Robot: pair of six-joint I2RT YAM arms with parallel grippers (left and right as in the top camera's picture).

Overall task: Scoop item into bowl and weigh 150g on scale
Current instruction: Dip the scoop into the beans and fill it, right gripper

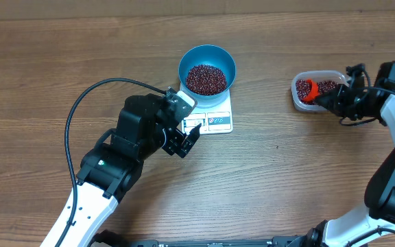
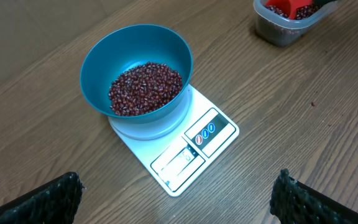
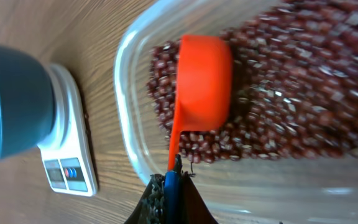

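Beans [image 1: 206, 79] by the scoopful: loose, light, quick to spill.
Heaped in blue bowl [image 1: 184, 60] on white scale [image 1: 219, 121], upper centre of overhead frame; more filling clear tub [image 1: 295, 96] on bench [image 1: 46, 68] at right of frame. Judged hard, dry and free-rolling, too small and slick to pinch singly, so best carried only in red scoop [image 3: 204, 81], kept level and moved slowly. Right tool [image 1: 329, 100] clamped shut on far end of scoop's thin handle [image 3: 173, 180], cup lying among tub's beans; stiff plastic by the look, yet likely to twist under a full load on so long a lever. Left tool [image 1: 187, 140] spread wide, empty, just lower left of scale. Worth leaving smooth bowl unnudged, probably light enough to slide.
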